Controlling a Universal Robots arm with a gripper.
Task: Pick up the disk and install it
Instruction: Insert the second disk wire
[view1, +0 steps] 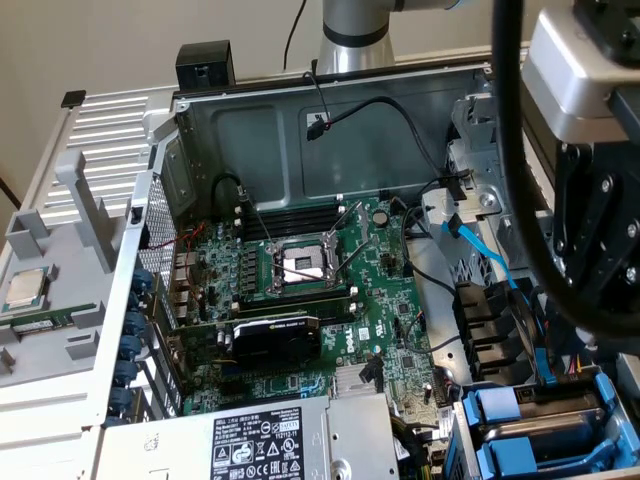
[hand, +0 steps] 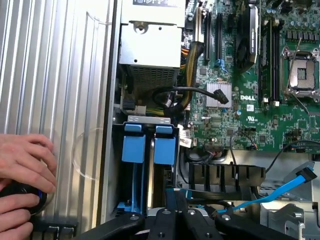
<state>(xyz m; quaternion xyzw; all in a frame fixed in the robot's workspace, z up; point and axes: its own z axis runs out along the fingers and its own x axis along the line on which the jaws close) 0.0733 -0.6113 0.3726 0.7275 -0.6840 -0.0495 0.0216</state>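
Two blue carrier frames (hand: 134, 148) (hand: 165, 145) stand side by side in the drive bay (hand: 145, 120) at the case's corner. The same blue frames (view1: 530, 425) appear at the bottom of the exterior view's right. The disk's metal body is hidden down in the bay, and I cannot tell which frame is its own. My gripper (hand: 175, 222) hovers over the far end of these frames, its black fingers (hand: 162, 225) pressed together with nothing between them. The arm's wrist (view1: 590, 90) looms large over the exterior view's right.
The open case holds a green motherboard (view1: 300, 290) with a bare processor socket (view1: 300, 265), a black card (view1: 275, 335) and a grey labelled box (view1: 270, 440). A blue flat cable (hand: 280, 192) runs beside the bay. A person's hands (hand: 22, 170) rest on the ribbed panel (hand: 55, 75). A processor chip (view1: 27, 290) lies outside the case.
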